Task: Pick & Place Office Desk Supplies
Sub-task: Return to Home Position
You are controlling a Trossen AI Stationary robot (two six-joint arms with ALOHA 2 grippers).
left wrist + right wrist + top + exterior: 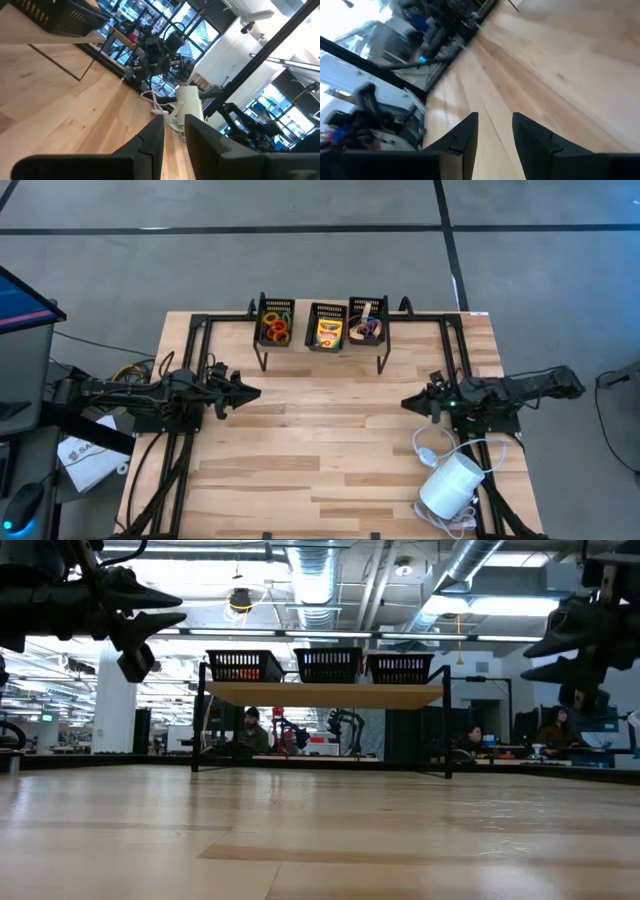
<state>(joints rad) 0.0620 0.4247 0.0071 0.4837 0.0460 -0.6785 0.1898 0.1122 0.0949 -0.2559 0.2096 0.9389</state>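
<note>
A tangle of thin orange, red and yellow elastic loops (275, 331) is heaped in one black mesh tray (276, 304). A yellow-and-green cardboard crayon box (329, 333) is laid flat in the next, and purple and grey elastic loops (366, 330) are piled in the third. All are set well beyond the left gripper's fingers (247, 391) and the right gripper's fingers (408, 402).

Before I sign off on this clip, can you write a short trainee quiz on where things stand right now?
1. True or false: the white cylinder lies on the shelf.
2. How many black mesh bins stand on the shelf?
3. What does the left gripper hold? A: one of the bins. B: nothing. C: the white cylinder.

Key:
1. False. It lies on the table, at the near edge by the right arm.
2. Three, side by side.
3. B. The left gripper and the right gripper both hang empty above the table.
</note>
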